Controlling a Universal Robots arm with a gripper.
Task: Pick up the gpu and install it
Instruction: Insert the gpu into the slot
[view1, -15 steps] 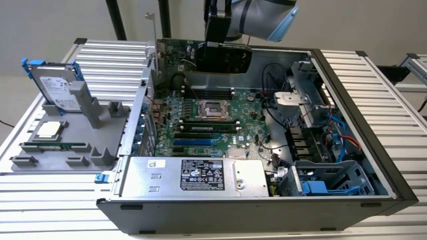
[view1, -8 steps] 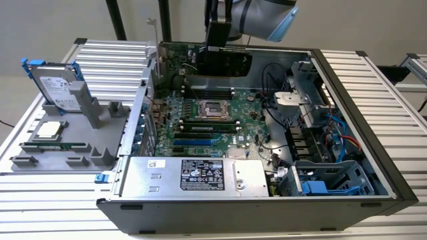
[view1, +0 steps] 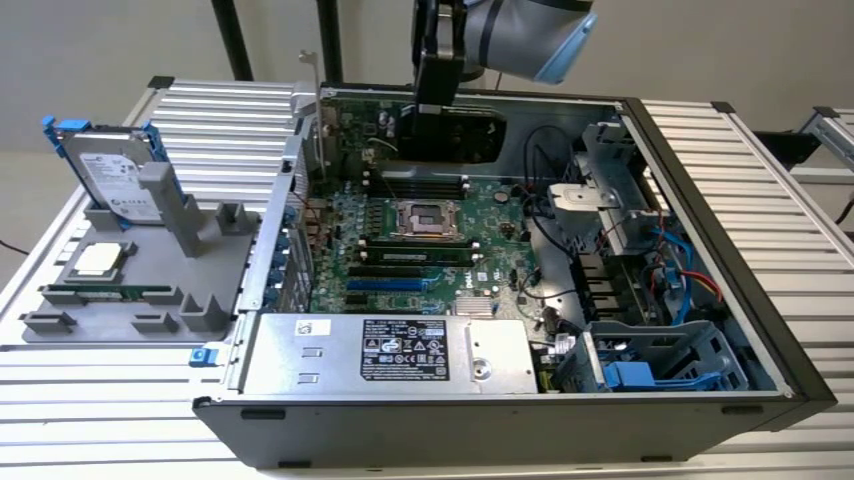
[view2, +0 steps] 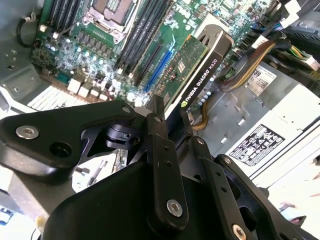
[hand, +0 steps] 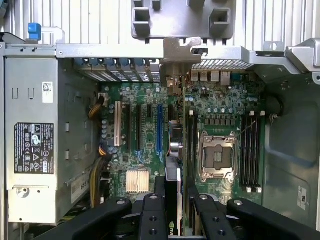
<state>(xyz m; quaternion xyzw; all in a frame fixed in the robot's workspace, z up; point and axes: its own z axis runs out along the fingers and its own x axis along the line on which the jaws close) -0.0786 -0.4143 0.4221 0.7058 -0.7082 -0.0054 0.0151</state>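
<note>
— What have you got on the exterior view, starting from its left?

— I see the grey parts holder (view1: 127, 270) on the slatted table (view1: 747, 170), with the hard drive (view1: 114, 180) standing upright in it and a memory stick (view1: 107, 294) lying low in front. Next comes the open computer case (view1: 534, 410), motherboard (view1: 414, 250) exposed, power supply (view1: 387, 352) along the near edge. My arm (view1: 514, 35) comes down over the far part of the case.

— And the gripper?

— The gripper (view2: 172, 127) is over the motherboard, pinching the gpu (view2: 197, 70). In the second wrist view I see the fingers (view2: 159, 145) pressed onto the card's edge, green board on one side of them, black cooler on the other. The card stands on edge, reaching from the fingertips down toward the board.

— Is it seated?

— I can't tell. In the first wrist view the gpu (hand: 172, 170) runs straight out from between the fingers (hand: 152, 210), edge-on, toward the rear bracket openings. The blue slot (hand: 160, 127) and white slot (hand: 118, 123) lie just to one side of it, the empty processor socket (hand: 216, 159) on the other.
</note>
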